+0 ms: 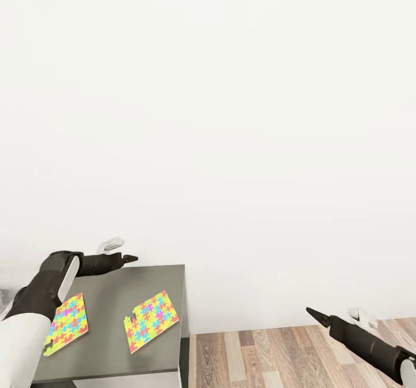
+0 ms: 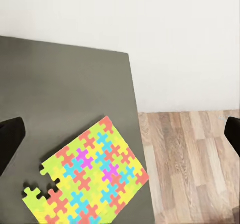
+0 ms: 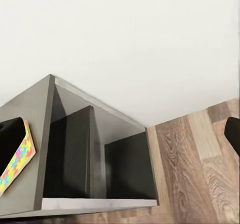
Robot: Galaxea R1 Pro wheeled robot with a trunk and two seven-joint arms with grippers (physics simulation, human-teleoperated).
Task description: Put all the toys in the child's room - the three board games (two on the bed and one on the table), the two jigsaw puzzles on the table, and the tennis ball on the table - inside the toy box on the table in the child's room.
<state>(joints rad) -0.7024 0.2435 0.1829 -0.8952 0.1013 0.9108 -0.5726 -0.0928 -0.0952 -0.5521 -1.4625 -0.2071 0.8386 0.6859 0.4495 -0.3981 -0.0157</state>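
Two jigsaw puzzles lie flat on the dark grey end section of the table (image 1: 115, 284). My left forearm partly covers the left puzzle (image 1: 68, 323). The right puzzle (image 1: 151, 320) (image 2: 92, 176) lies near the table's right edge, with a notch near one corner. My left gripper (image 1: 121, 250) hovers open above the table's far edge, behind both puzzles, holding nothing. My right gripper (image 1: 338, 314) is open and empty over the floor, to the right of the table. A puzzle's edge (image 3: 17, 159) shows on the table top. The toy box, board games, tennis ball and bed are out of view.
A plain white wall (image 1: 231, 116) stands close behind the table. Wood floor (image 1: 277, 356) runs to the right of it. The table's end face holds dark open shelf compartments (image 3: 95, 154).
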